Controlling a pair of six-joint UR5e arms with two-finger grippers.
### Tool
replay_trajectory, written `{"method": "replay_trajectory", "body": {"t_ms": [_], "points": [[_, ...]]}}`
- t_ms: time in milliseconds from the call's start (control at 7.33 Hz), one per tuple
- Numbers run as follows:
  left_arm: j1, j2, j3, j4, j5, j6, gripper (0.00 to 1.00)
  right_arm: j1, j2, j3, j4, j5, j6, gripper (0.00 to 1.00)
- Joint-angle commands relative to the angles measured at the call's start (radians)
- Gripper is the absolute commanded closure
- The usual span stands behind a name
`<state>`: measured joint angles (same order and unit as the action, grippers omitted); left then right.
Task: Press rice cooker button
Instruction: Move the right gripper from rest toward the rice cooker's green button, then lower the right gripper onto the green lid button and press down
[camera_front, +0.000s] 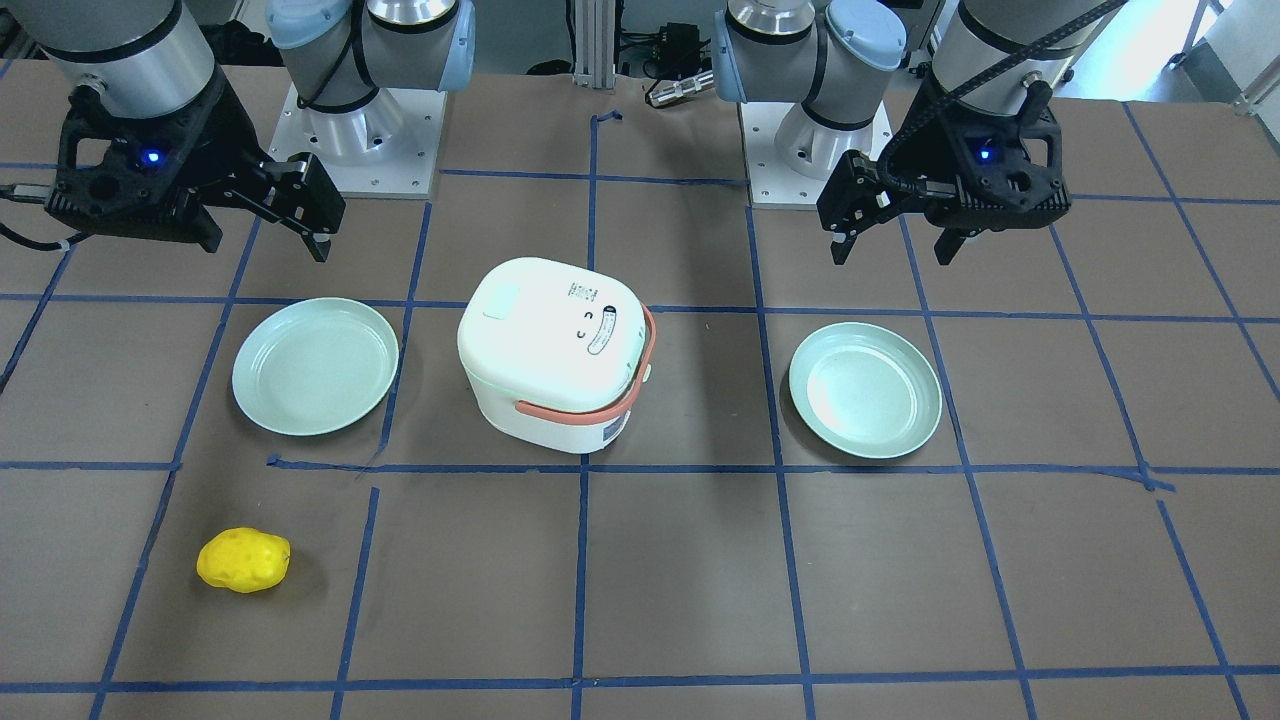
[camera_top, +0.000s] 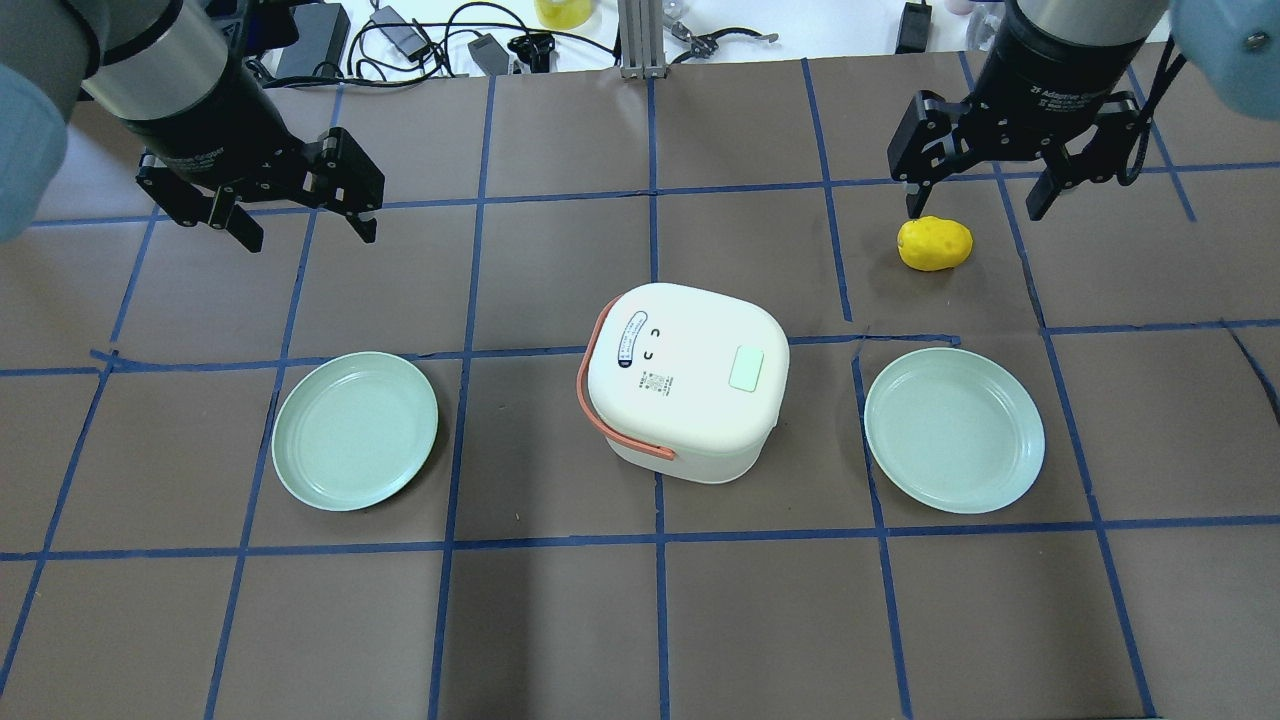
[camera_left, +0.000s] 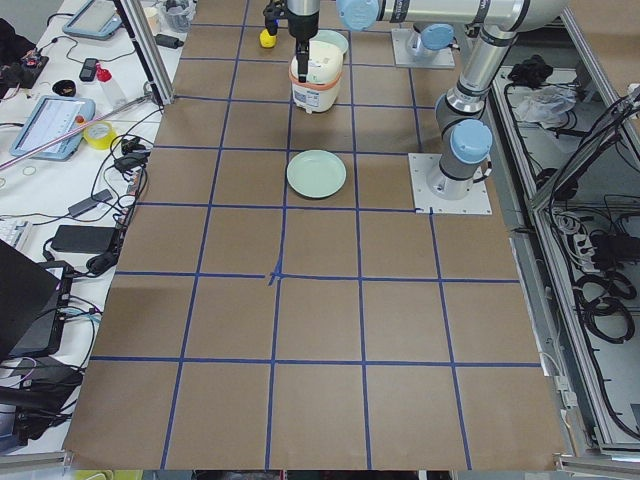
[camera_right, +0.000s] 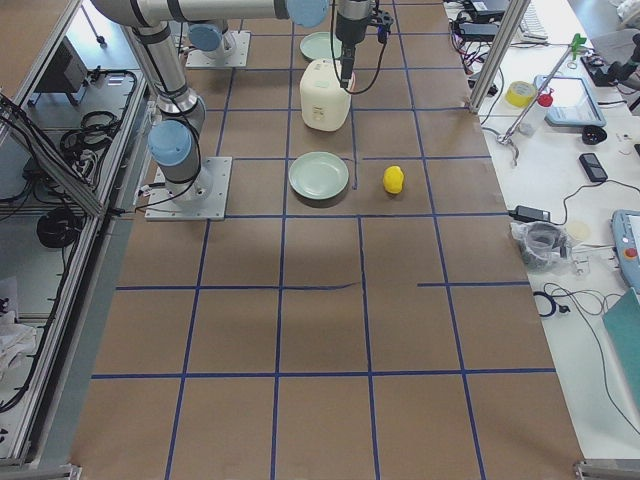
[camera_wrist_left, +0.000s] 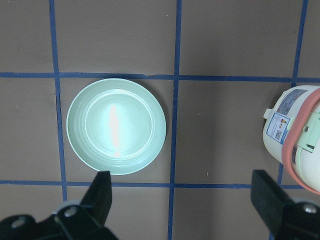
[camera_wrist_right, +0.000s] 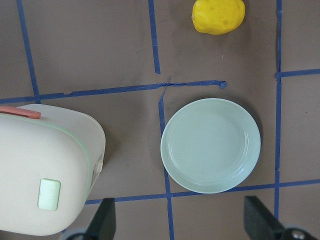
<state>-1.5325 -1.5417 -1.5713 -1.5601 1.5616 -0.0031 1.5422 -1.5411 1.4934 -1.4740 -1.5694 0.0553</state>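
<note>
The white rice cooker (camera_top: 690, 400) stands mid-table with its lid shut and its coral-orange handle (camera_top: 600, 400) folded down. The pale green button (camera_top: 746, 368) is on the lid's top, toward my right side. It also shows in the front view (camera_front: 498, 302) and in the right wrist view (camera_wrist_right: 49, 194). My left gripper (camera_top: 309, 236) is open and empty, raised far to the cooker's left. My right gripper (camera_top: 974, 209) is open and empty, raised to the cooker's far right. Neither gripper touches the cooker.
A pale green plate (camera_top: 355, 430) lies left of the cooker and another plate (camera_top: 955, 430) lies right of it. A yellow lumpy object (camera_top: 934, 243) lies just below my right gripper, beyond the right plate. Blue tape lines grid the brown table.
</note>
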Motion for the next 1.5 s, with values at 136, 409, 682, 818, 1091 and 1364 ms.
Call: {"method": "replay_trajectory", "body": {"t_ms": [136,409,682,818,1091,1364], "points": [[0.0,0.0,0.0,0.0,0.0,0.0,0.0,0.027,0.009,0.016,0.009,0.095,0.018,0.9],[0.0,0.0,0.0,0.0,0.0,0.0,0.0,0.105,0.042,0.021,0.011,0.103,0.09,1.0],[0.0,0.0,0.0,0.0,0.0,0.0,0.0,0.168,0.073,0.054,-0.006,0.185,0.182,1.0],[0.0,0.0,0.0,0.0,0.0,0.0,0.0,0.176,0.073,0.092,-0.028,0.21,0.184,1.0],[0.0,0.0,-0.001,0.0,0.0,0.0,0.0,0.206,0.076,0.16,-0.086,0.232,0.186,1.0],[0.0,0.0,-0.001,0.0,0.0,0.0,0.0,0.219,0.084,0.217,-0.15,0.23,0.19,1.0]]}}
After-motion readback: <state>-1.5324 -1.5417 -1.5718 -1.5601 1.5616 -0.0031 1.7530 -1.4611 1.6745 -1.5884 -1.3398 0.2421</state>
